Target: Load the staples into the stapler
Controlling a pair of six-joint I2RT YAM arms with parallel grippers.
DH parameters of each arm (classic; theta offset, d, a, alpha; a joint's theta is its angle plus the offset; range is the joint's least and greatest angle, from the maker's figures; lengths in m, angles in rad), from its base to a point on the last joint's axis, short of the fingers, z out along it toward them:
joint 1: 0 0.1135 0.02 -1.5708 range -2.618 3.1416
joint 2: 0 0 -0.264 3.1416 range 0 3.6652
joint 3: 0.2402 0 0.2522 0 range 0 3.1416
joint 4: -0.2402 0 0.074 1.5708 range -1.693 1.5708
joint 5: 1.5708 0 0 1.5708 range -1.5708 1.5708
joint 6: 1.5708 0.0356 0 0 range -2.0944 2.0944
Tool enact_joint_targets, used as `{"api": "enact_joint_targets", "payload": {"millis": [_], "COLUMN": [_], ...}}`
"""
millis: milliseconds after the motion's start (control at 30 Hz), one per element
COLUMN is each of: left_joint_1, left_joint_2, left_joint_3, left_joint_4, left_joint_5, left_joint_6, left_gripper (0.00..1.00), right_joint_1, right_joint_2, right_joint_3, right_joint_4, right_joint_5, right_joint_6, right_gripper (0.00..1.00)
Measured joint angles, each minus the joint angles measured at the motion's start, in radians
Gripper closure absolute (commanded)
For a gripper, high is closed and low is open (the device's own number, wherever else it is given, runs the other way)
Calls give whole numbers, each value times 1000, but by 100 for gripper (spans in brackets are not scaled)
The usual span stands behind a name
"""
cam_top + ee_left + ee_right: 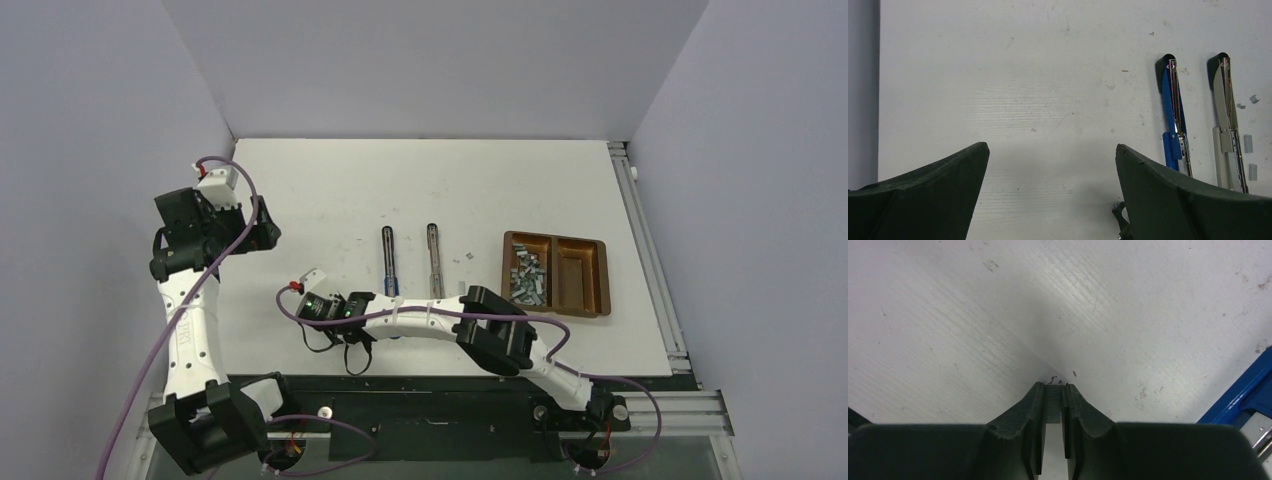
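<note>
Two staplers lie opened flat mid-table: a blue one and a white one. Both show in the left wrist view, blue and white. The staples lie in a loose pile in the left compartment of a brown tray. My right gripper is low over the table, left of the blue stapler's near end. It is shut on a short grey staple strip. My left gripper is at the far left, open and empty.
A few loose staple strips lie on the table right of the white stapler, and a small piece lies beside it. Walls close in the left, back and right sides. A metal rail runs along the table's right edge.
</note>
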Motion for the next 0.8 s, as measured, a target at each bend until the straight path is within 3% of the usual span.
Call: {"api": "enact_joint_targets", "payload": {"millis": [300,800], "left_joint_1": [0,0], "left_joint_2": [29,58], "left_joint_3": [39,55], "left_joint_4": [-31,-58], "left_joint_5": [16,21], "left_joint_6": [-10,-12], "left_gripper": [2,1], "right_joint_1": [-51,-95], "right_joint_2": [-37,-335], "right_joint_3": [-18,-211], "right_joint_4": [-58,-85], "right_joint_5": [95,347], "right_joint_6": [50,255], "right_gripper": [91,91]}}
